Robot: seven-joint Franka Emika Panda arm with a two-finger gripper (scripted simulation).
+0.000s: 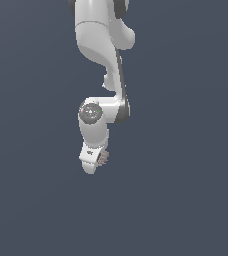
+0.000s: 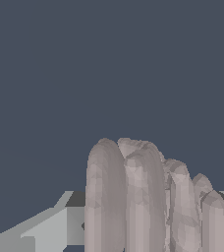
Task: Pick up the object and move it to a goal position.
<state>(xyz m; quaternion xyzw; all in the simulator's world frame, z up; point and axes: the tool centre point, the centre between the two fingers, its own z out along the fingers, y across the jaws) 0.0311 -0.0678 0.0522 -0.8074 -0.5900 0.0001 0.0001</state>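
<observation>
Pinkish-brown ridged object (image 2: 143, 197) | clamped in white tool (image 1: 97, 162) | arm (image 1: 103, 45) above, plain grey backdrop

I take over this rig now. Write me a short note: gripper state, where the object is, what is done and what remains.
Gripper: low in the exterior view, at the object; fingers mostly hidden, so I cannot tell whether it is shut.
Object: pinkish-brown ridged blob, right at the gripper; it fills the lower right of the wrist view.
Done: the arm has reached the object. Whether it is lifted is unclear.
Left: confirm the grasp, then carry it to the goal; no goal marker is visible.
</observation>
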